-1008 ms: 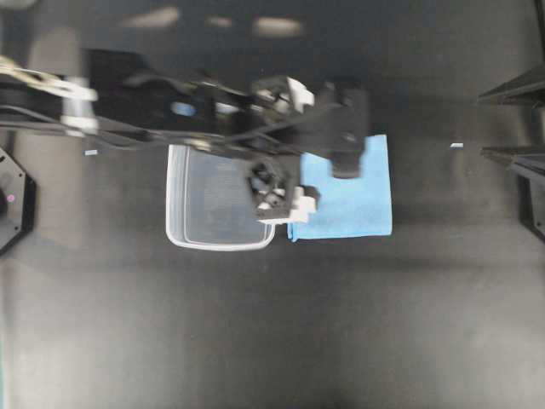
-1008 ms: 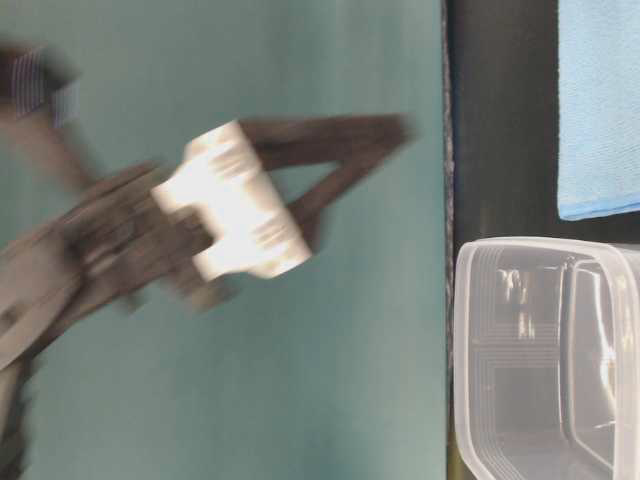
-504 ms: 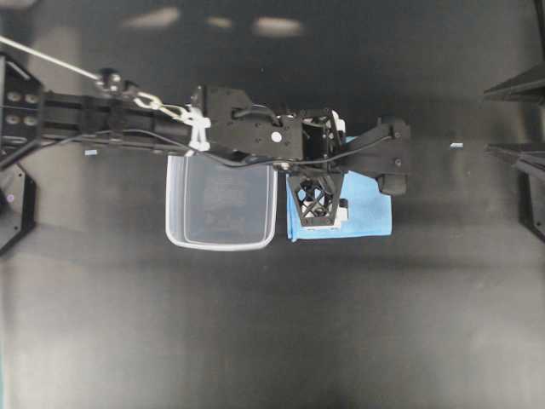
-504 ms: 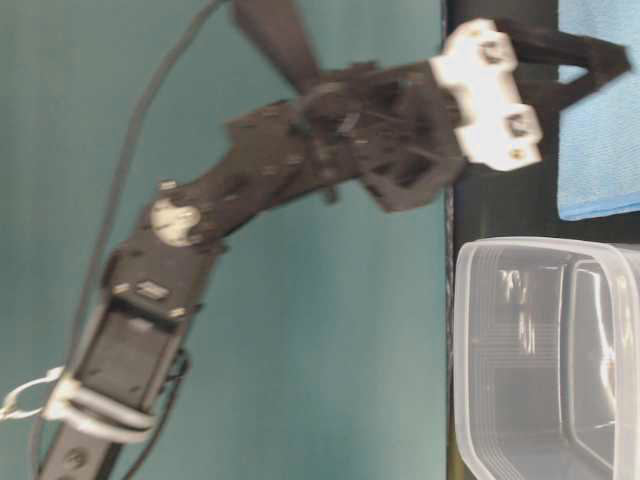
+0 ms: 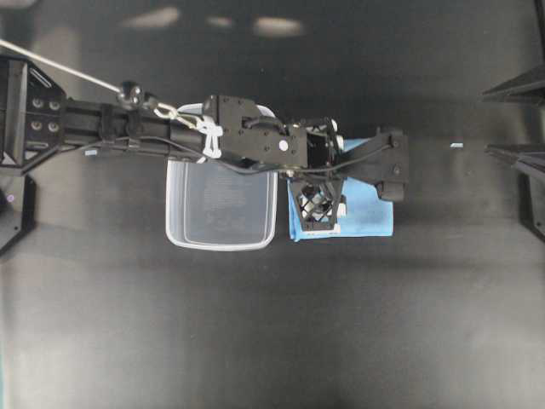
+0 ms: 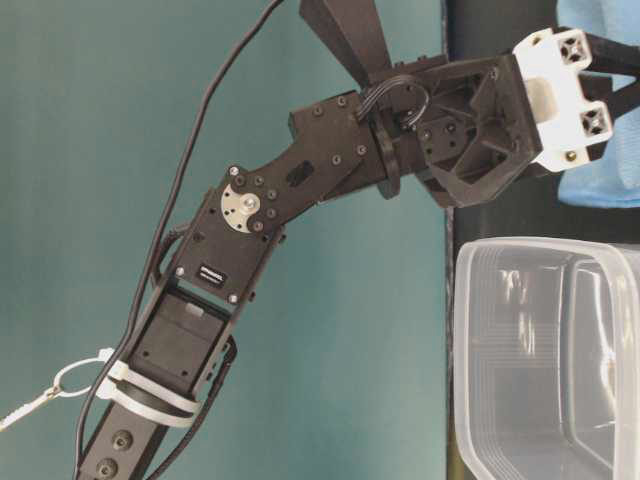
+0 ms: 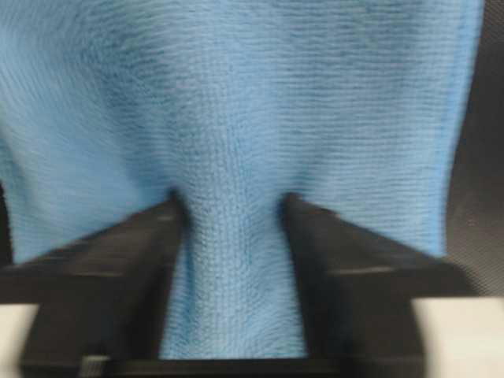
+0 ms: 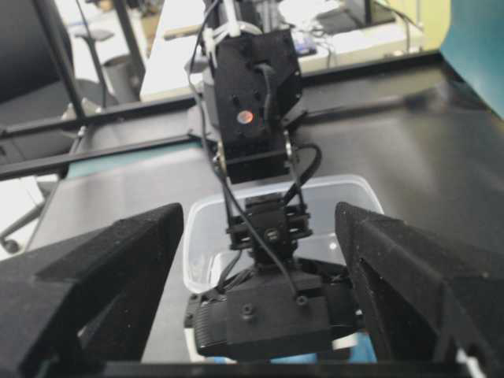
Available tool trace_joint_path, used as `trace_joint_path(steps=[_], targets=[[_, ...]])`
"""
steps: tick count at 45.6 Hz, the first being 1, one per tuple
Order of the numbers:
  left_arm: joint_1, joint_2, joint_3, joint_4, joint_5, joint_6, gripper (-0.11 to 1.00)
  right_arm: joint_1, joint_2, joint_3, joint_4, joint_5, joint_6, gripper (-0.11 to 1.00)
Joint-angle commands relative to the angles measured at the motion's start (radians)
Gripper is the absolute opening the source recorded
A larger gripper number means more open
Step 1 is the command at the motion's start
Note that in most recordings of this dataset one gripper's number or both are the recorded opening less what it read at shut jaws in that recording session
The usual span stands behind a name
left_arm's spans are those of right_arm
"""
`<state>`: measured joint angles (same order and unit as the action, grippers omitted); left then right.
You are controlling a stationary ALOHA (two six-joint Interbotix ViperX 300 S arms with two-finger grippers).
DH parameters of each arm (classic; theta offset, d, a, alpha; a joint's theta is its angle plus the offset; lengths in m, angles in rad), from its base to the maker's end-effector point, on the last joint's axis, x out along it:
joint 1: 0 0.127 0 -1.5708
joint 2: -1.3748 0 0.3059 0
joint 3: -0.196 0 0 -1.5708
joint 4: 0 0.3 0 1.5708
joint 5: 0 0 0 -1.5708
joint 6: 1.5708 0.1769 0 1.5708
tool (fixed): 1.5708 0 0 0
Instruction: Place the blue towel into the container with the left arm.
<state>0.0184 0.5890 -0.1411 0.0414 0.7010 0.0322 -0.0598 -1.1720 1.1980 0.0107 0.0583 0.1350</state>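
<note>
**Left gripper pinching a fold of the blue towel beside the tub**

One blue towel is lying on the black table, right of centre in the overhead view, its left edge just beside the one clear container. The towel is sky blue with a fine knitted texture, and in the left wrist view it is bunching into a raised ridge that is running down between the two dark fingers. The left gripper is pressing down on the towel's left part, its jaws partly closed with the cloth ridge squeezed between them. In the table-level view the gripper's white end block is sitting against the towel at the upper right of the frame.

The container is standing upright with nothing in it; faint embossed writing is showing on its base, too small to read.

Two arms are in view. The left arm is stretching in from the left edge, carrying white cable ties and a silver cable. The right gripper is holding nothing, its two black fingers spread wide in the lower corners of its own camera's frame.
</note>
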Motion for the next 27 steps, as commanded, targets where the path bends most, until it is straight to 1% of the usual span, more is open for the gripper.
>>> trace_joint_path(steps=[1,2,3,6,17,21,27], targets=[[-0.006,-0.009,-0.005,0.003,-0.003,0.005,0.30,-0.002,0.003,-0.011,0.005,-0.009,0.002,0.76],[-0.006,-0.017,-0.006,0.003,-0.003,0.008,0.26,0.000,0.002,-0.011,0.003,-0.009,0.002,0.76],[-0.006,-0.023,-0.006,0.003,-0.003,0.011,0.18,0.000,0.002,-0.011,0.005,-0.009,0.002,0.75],[-0.008,-0.043,-0.011,0.003,-0.002,0.018,0.06,0.000,-0.002,-0.011,0.003,-0.009,0.002,0.75],[-0.009,-0.183,-0.026,0.003,0.032,0.043,0.06,-0.002,-0.015,-0.011,0.003,-0.009,0.000,0.75],[-0.011,-0.256,-0.032,0.003,0.061,0.046,0.06,-0.002,-0.020,-0.009,0.005,-0.009,0.000,0.75],[-0.011,-0.387,-0.006,0.003,0.135,0.046,0.06,0.000,-0.023,-0.009,0.003,-0.009,0.000,0.75]])
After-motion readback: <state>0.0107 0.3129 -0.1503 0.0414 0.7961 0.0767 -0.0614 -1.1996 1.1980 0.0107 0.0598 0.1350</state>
